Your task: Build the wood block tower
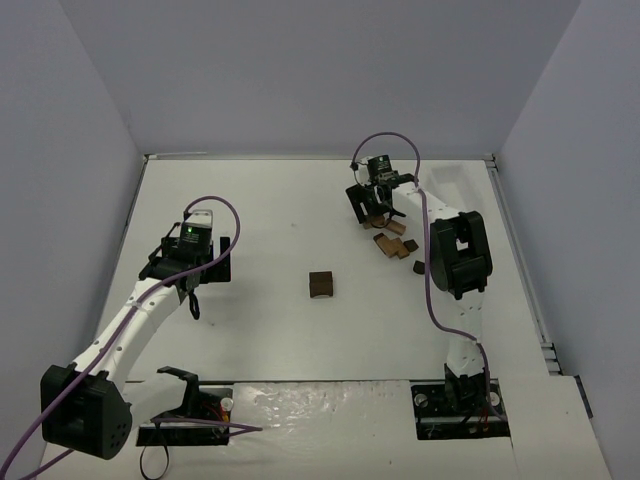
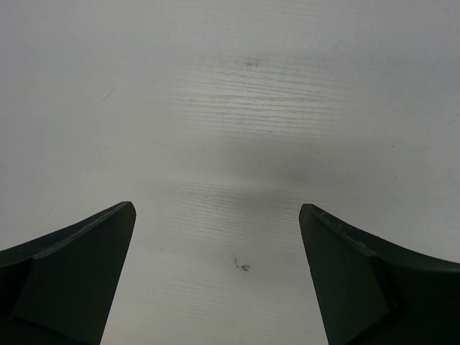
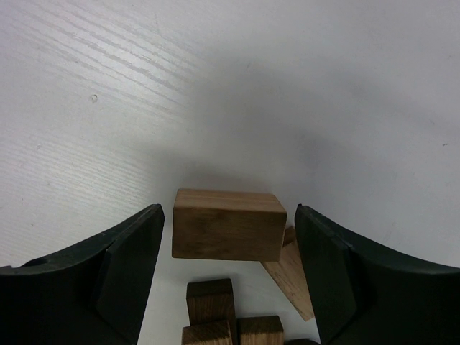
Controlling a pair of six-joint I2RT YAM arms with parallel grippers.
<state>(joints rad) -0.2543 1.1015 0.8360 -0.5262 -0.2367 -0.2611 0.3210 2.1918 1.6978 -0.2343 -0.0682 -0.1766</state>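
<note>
The wood block tower [image 1: 321, 285] is a small dark brown stack in the middle of the table, away from both arms. Loose wooden blocks [image 1: 392, 243] lie at the back right. My right gripper [image 1: 366, 212] [image 3: 230, 212] is lowered over that pile. Its jaws stand on either side of a brown block [image 3: 228, 224], with a narrow gap on each side. A tan plank [image 3: 291, 280] lies partly under that block, and darker blocks [image 3: 210, 298] sit closer to the wrist. My left gripper [image 1: 200, 285] [image 2: 215, 208] hangs wide open over bare table at the left.
A white tray [image 1: 455, 178] stands at the back right, just behind the right arm. White walls close in the table at the back and on both sides. The arm bases [image 1: 460, 405] are at the near edge.
</note>
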